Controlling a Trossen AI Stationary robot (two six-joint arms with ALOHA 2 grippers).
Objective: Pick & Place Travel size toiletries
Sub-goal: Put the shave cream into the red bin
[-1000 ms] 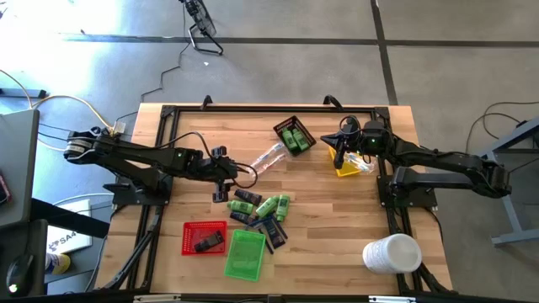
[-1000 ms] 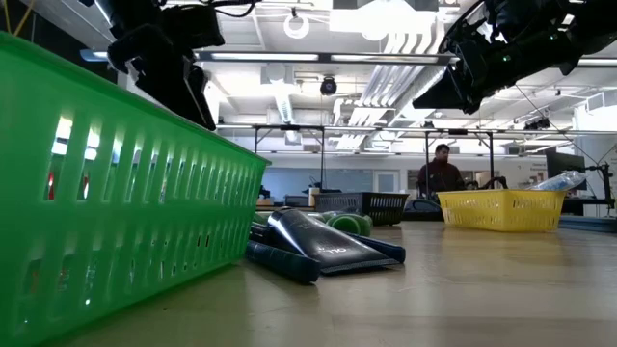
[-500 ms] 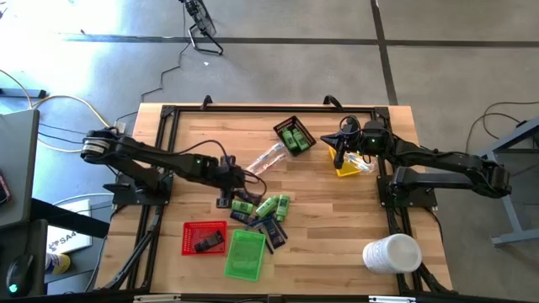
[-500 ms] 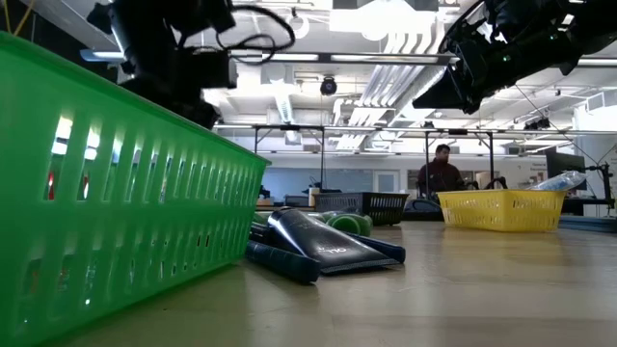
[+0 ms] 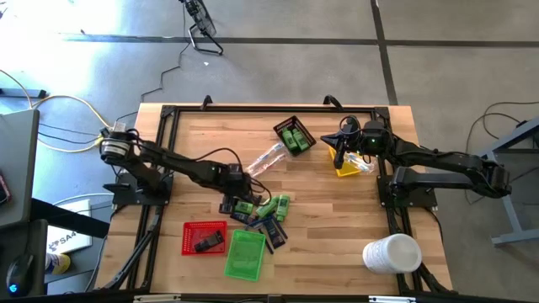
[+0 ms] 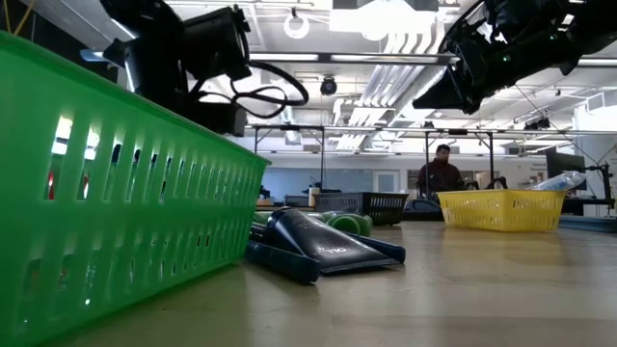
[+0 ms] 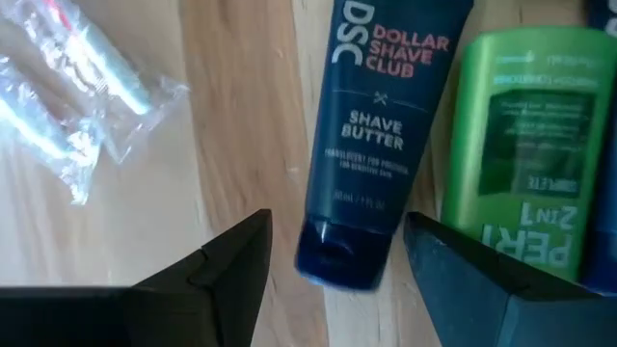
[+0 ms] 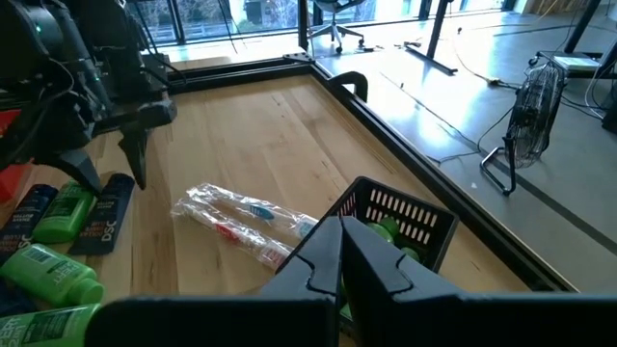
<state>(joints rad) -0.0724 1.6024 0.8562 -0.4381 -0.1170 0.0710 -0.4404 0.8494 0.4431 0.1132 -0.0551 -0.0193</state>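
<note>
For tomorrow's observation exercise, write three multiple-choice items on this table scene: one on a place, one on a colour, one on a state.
1. Where does the left gripper hang?
A. Over the pile of toiletries
B. Over the white cylinder
C. Inside the red tray

2. What colour is the tray beside the right gripper?
A. Red
B. Yellow
C. Blue

3. How do the left gripper's fingers stand?
A. Shut on a green bottle
B. Shut on nothing
C. Open, either side of the dark shave butter tube

Answers:
1 A, the high view shows it at the pile's edge, away from the white cylinder and the red tray.
2 B, the yellow tray lies under that arm's end.
3 C, the left wrist view shows a wide gap with the shave butter tube beyond it, untouched.
</note>
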